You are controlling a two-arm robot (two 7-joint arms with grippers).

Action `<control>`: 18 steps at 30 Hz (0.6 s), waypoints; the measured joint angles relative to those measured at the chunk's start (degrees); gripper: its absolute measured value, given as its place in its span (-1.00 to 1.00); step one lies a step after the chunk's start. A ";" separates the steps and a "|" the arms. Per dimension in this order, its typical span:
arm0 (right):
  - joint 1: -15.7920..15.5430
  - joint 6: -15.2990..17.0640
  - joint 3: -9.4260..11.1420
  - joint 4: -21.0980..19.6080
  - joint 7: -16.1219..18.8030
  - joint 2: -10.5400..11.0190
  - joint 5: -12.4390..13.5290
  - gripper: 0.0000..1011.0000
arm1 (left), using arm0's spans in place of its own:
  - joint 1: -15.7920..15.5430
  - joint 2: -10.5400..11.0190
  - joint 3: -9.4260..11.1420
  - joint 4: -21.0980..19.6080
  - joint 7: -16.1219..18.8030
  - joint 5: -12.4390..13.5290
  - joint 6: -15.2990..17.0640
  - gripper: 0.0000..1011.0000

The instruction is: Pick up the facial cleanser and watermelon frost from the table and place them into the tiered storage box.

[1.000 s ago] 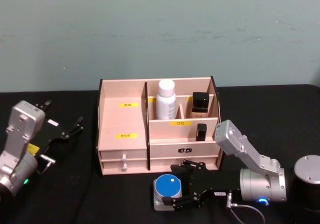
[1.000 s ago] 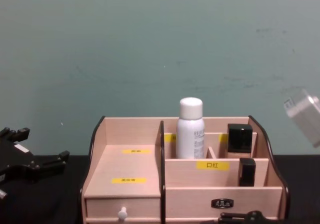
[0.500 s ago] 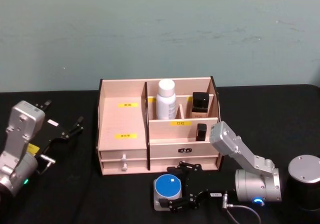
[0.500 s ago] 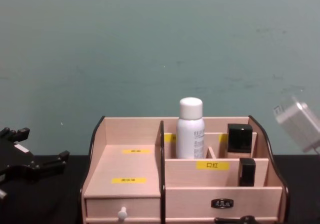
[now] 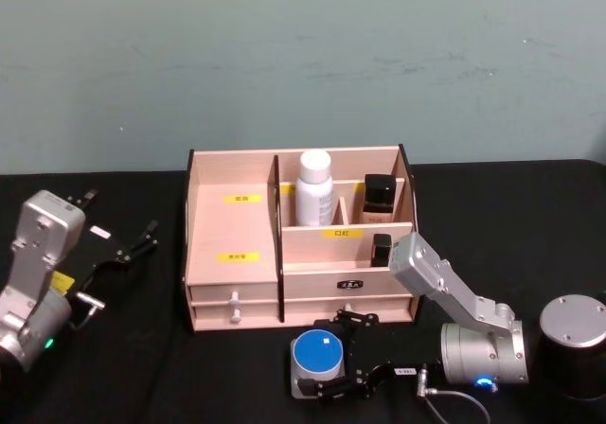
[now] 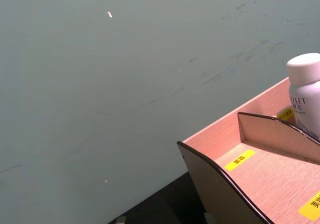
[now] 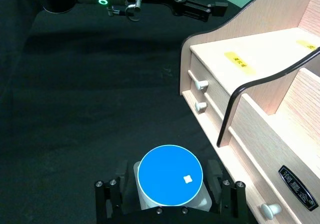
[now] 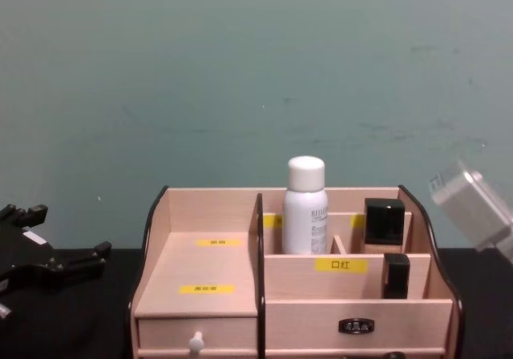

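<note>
Jar (image 7: 170, 175), blue-lidded, sits inside parted right claw (image 7: 170, 191), just before tiered storage box (image 5: 232, 225); left claw (image 5: 121, 214) parted, well clear left.

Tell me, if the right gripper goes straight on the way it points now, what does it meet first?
The blue-lidded jar: it sits between the open jaws of the right gripper. Past the jar, the black table looks free, though depth is unclear.

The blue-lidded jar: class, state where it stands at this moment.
In the head view the blue-lidded jar stands low centre on the black table, just in front of the tiered storage box, flanked by the open right gripper.
</note>
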 joint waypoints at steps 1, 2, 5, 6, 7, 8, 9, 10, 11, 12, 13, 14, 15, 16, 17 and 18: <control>0.00 -0.01 0.00 0.00 0.01 0.00 0.01 0.98 | 0.00 0.00 0.00 0.00 0.00 0.00 0.00 1.00; 0.00 -0.02 0.00 -0.01 0.01 0.00 0.01 0.96 | 0.00 0.00 0.00 0.00 0.00 0.00 0.00 1.00; 0.00 -0.08 0.00 -0.02 0.05 0.01 0.05 0.85 | 0.00 0.00 0.00 0.00 0.00 0.00 0.00 1.00; 0.00 -0.09 0.00 -0.02 0.06 0.02 0.06 0.79 | 0.00 0.00 0.00 0.00 0.00 0.00 0.00 1.00; 0.00 -0.10 0.00 -0.03 0.07 0.03 0.06 0.76 | 0.00 0.00 0.00 0.00 0.00 0.00 0.00 1.00; 0.00 -0.12 0.01 -0.03 0.08 0.03 0.08 0.70 | 0.00 0.00 0.00 0.00 0.00 0.00 0.00 1.00; 0.00 -0.13 0.01 -0.03 0.09 0.03 0.09 0.67 | 0.00 0.00 0.00 0.00 0.00 0.00 0.00 1.00; 0.00 -0.14 0.02 -0.04 0.08 0.04 0.09 0.64 | 0.00 0.00 0.00 0.00 0.00 0.00 0.00 1.00; 0.00 -0.16 0.02 -0.04 0.09 0.05 0.11 0.53 | -0.01 0.00 0.00 0.00 0.00 0.00 0.00 1.00; -0.01 -0.17 0.03 -0.04 0.10 0.04 0.11 0.50 | 0.00 0.00 0.00 0.00 0.00 0.00 0.00 1.00; -0.01 -0.18 0.03 -0.04 0.10 0.05 0.12 0.45 | 0.00 0.00 0.00 0.00 0.00 0.00 0.00 1.00; -0.01 -0.19 0.04 -0.04 0.11 0.05 0.12 0.45 | 0.00 0.00 0.00 0.00 0.00 0.00 0.00 1.00; -0.02 -0.19 0.04 -0.04 0.11 0.06 0.13 0.45 | 0.00 0.00 0.00 0.00 0.00 0.00 0.00 1.00; -0.02 -0.21 0.05 -0.04 0.12 0.06 0.13 0.45 | 0.00 0.00 0.00 0.00 0.00 0.00 0.00 1.00; -0.03 -0.21 0.05 -0.04 0.12 0.06 0.14 0.45 | 0.00 0.00 0.00 0.00 0.00 0.00 0.00 1.00; -0.03 -0.21 0.05 -0.04 0.12 0.06 0.14 0.45 | 0.00 0.00 0.00 0.00 0.00 0.00 0.00 1.00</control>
